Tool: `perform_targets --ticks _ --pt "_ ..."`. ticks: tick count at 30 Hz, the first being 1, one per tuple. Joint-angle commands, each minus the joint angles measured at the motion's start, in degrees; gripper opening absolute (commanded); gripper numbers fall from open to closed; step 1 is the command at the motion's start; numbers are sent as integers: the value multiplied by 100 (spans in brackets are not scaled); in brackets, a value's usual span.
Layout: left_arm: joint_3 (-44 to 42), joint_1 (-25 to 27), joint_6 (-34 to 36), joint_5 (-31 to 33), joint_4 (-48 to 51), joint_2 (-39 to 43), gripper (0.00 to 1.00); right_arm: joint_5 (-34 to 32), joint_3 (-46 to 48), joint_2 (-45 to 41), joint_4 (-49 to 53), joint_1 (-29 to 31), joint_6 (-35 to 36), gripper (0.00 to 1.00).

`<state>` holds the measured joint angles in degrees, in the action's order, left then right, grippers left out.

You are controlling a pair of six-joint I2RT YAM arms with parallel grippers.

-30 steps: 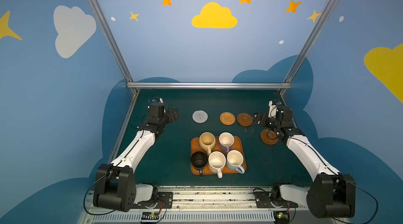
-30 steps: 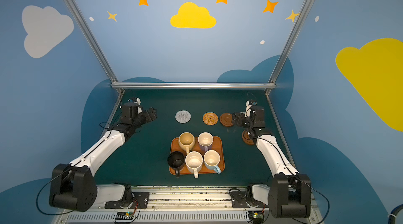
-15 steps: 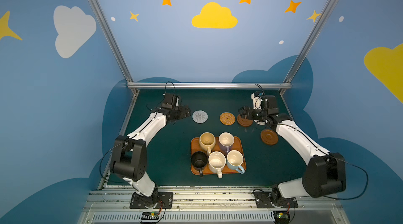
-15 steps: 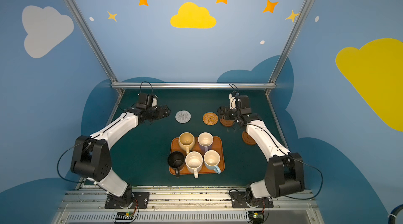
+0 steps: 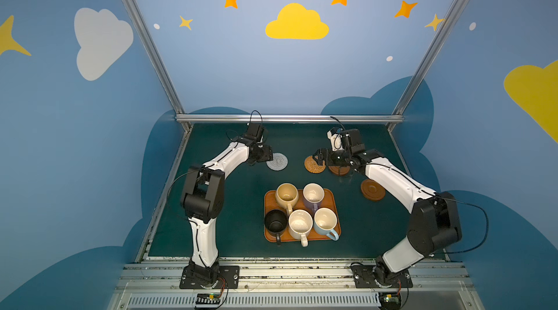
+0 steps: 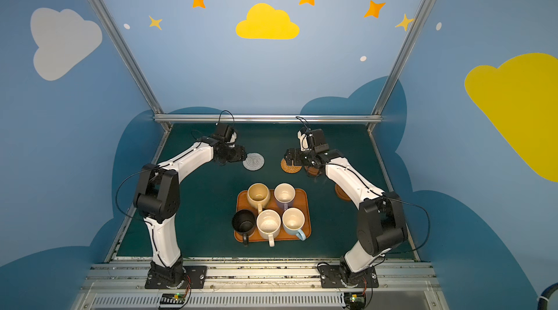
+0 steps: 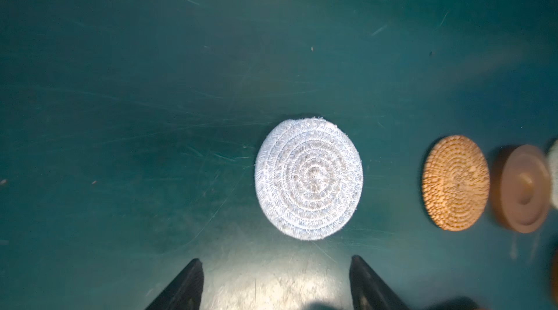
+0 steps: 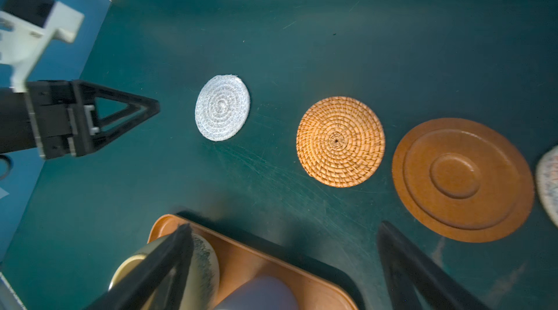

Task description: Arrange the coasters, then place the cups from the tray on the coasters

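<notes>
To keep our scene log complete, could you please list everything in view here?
table: one, dark green.
tray: one, orange-brown, table centre.
cups: five, pale yellow, lavender, black, cream-white, light blue, on tray.
grey-white coaster: one, woven, beyond tray, leftward.
rattan coaster: one, orange-tan, beyond tray, rightward.
wooden coasters: two, brown; one right of tray, one beside rattan.
pale woven coaster: one, cut off, beyond that wooden one.
left pincer: one, black, open, near grey-white coaster.
right pincer: one, black, open, near rattan coaster.

Both top views looked down from high over the whole table [image 5: 241,208]; close wrist views shared the grey-white coaster [image 7: 308,178].
</notes>
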<state>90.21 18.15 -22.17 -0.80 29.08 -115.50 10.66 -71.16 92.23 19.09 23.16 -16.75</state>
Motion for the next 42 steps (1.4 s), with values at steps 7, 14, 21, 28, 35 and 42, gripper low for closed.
perform_targets --ticks 7,14,21,28,35,42 --pt "985 223 576 513 525 -1039 69 163 -179 196 18 101 -118 93" --pt "1711 407 761 978 1019 -1644 68 182 -119 233 -29 105 -131 93" --pt "2304 576 908 1484 1561 -2067 62 185 -130 296 14 106 -127 92" --pt "2422 602 868 1541 1970 -2251 57 226 -160 266 18 107 -128 93" --pt "1878 536 759 1570 1978 -1875 53 235 -125 192 51 109 -144 92" --pt "1036 318 604 1397 1719 -1295 53 278 -91 164 7 114 -198 92"
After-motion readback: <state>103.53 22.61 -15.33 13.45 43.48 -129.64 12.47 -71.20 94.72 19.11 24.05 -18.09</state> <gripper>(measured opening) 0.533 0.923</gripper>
